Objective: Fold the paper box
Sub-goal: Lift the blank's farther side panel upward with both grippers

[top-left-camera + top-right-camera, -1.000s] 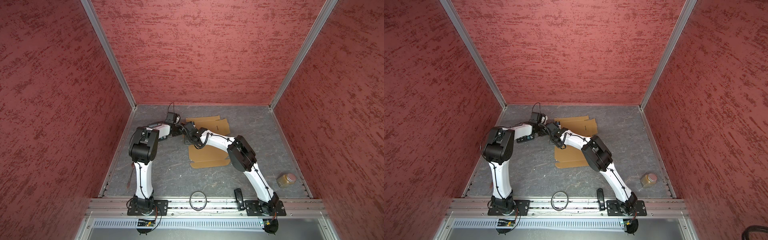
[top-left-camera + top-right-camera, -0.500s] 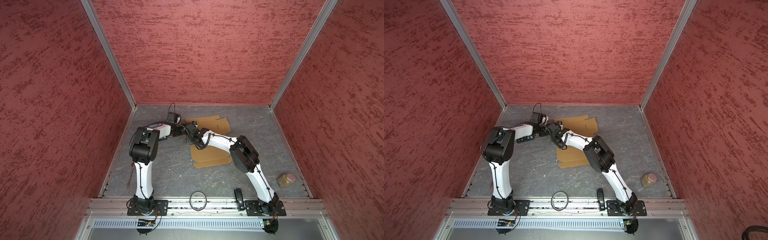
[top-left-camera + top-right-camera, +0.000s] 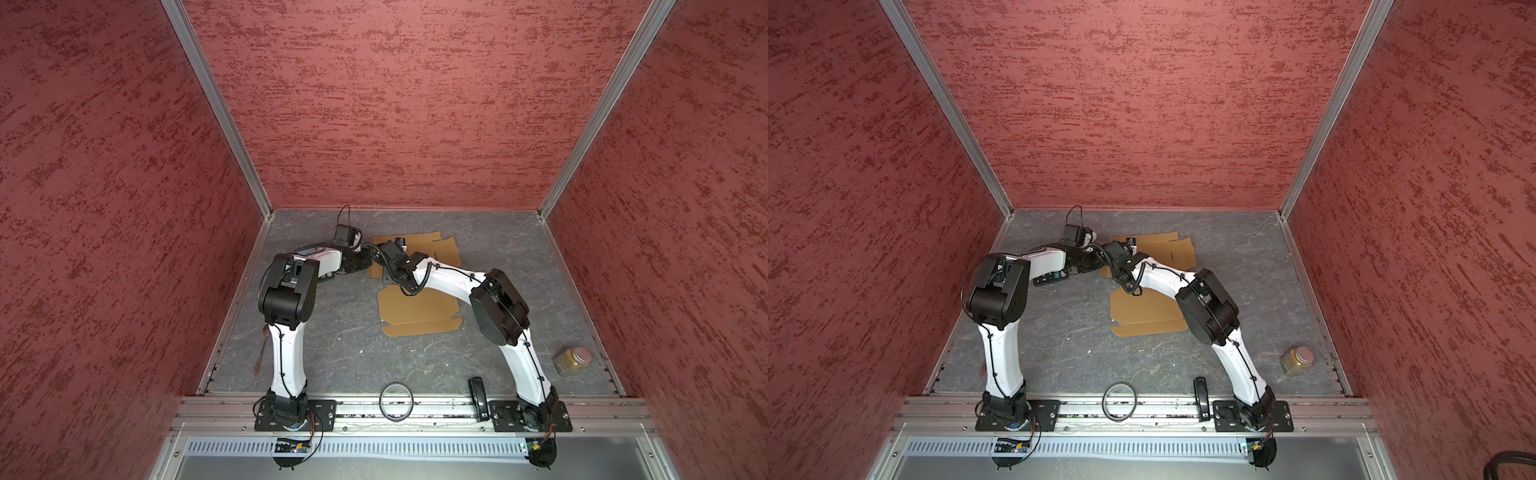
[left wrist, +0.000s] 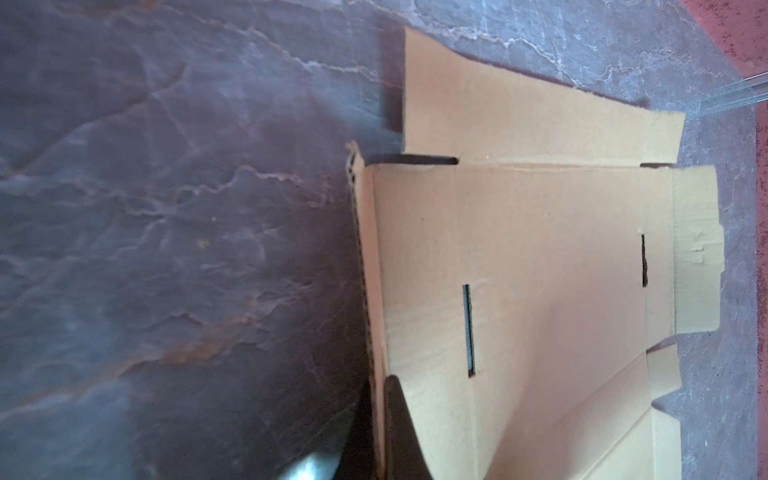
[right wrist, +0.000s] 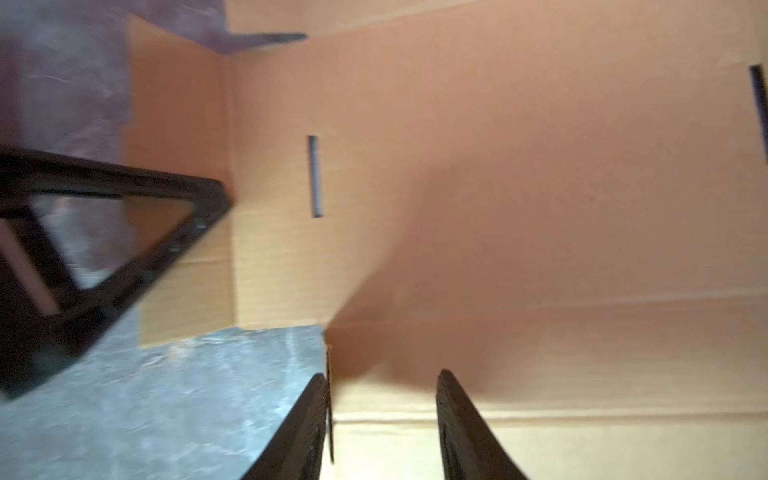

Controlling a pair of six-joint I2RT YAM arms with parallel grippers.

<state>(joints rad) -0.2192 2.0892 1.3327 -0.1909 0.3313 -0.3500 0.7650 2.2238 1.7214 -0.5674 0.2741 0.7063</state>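
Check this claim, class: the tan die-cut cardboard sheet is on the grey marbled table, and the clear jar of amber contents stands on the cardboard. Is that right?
Not quite. The clear jar of amber contents stands on the bare grey marbled table, well apart from the tan die-cut cardboard sheet. Both top views show this.

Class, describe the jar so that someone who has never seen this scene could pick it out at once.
Start at the grey table walled in red and go to its near right corner. The jar sits there alone beside the wall. It is the only see-through thing, filled with yellow-brown stuff, unlike the black bar and the ring along the near edge.
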